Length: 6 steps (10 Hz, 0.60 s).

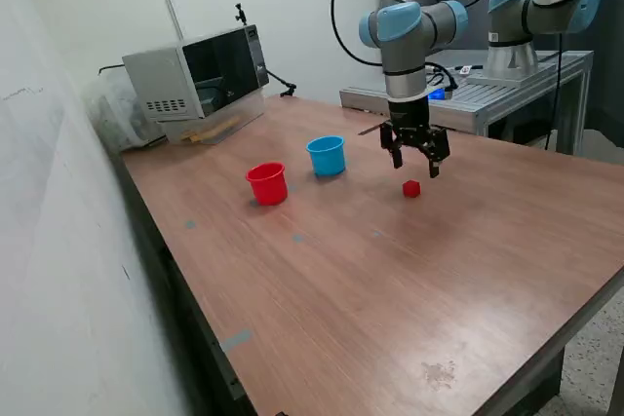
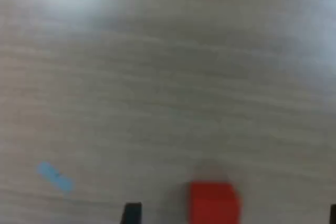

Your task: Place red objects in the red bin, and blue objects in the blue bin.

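Note:
One small red cube [image 1: 411,188] lies on the wooden table [image 1: 409,280], to the exterior view's right of the cups. It also shows, blurred, in the wrist view [image 2: 213,202]. My gripper [image 1: 415,165] hangs open and empty just above the cube, not touching it. Two dark fingertips show at the wrist view's edge beside the cube. The red cup [image 1: 267,183] and the light blue cup [image 1: 327,156] stand upright side by side. No other red cube and no dark blue cubes are in view.
A microwave [image 1: 195,72] stands at the table's far corner. A second robot arm [image 1: 546,7] on a metal bench [image 1: 507,85] is behind the table. A wall runs along the exterior view's left. A small blue mark [image 2: 54,176] is on the table.

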Tool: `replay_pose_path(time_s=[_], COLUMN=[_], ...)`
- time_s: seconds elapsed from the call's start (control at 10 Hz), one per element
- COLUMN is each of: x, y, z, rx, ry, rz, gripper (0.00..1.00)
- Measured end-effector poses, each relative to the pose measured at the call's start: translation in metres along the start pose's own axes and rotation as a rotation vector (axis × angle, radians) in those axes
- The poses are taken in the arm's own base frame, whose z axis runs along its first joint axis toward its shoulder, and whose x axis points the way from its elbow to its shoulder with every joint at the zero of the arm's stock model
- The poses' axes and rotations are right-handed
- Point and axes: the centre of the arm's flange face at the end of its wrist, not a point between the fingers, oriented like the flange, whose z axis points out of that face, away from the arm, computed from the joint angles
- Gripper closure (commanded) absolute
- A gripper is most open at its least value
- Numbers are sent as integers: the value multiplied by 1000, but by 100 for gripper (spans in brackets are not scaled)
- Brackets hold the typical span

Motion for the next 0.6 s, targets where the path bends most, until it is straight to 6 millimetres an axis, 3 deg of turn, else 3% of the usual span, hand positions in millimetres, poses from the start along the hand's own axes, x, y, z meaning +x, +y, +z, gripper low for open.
replay_pose_path(time_s=[0.3, 0.6], x=[-20, -22], y=[9, 10], z=[6, 16], rx=[-1, 7], ry=[0, 1], rz=[32, 35], gripper=[0, 0])
